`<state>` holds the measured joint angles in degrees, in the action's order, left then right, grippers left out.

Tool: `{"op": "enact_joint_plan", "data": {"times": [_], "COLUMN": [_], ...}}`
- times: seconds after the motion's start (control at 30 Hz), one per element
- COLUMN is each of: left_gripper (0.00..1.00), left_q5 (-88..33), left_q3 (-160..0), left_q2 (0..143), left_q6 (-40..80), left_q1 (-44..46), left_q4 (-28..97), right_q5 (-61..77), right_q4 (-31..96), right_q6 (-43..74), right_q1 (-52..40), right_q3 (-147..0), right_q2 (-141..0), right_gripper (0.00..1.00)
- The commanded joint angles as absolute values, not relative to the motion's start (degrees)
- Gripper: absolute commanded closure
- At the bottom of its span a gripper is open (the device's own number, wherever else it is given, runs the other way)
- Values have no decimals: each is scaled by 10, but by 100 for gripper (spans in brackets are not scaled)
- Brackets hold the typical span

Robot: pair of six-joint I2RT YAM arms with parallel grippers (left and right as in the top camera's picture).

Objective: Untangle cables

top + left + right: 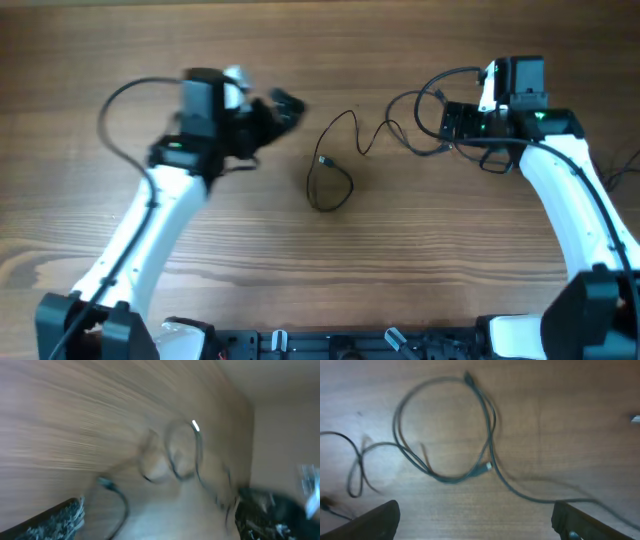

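Left pincer point(160, 502) and right pincer point(475, 510) both gape, holding nothing; pulling the wrong strand could cinch the looped cables point(487, 412) tighter on the worktop point(570, 420).

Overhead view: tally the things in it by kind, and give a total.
White robot arms with black joints: 2, the left arm and the right arm
Black two-finger pincers: 2, the left pincer and the right pincer
Tangle of thin black flexible cables: 1; separate wires cannot be counted
Total: 5
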<state>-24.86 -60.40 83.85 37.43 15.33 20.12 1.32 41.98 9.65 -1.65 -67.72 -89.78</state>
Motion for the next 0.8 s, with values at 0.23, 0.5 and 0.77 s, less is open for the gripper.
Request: {"op": "enact_joint_plan", "data": {"times": [0.23,0.5,0.77], "left_gripper": [11,11,21], "left_q5": [3,-63,-103], "left_q3": [-607,-607,-607], "left_q2": [979,1114,1185], "left_q6": [60,42,42], "left_q1": [353,358,381], "left_q4": [22,-154,-187], "right_q5": [70,147,147], "right_q4": [447,451,454], "right_q6": [135,89,30], "right_q1": [69,109,109], "right_q3": [-674,-674,-673], "right_q2": [-936,-936,-937], "right_gripper": [0,0,0]}}
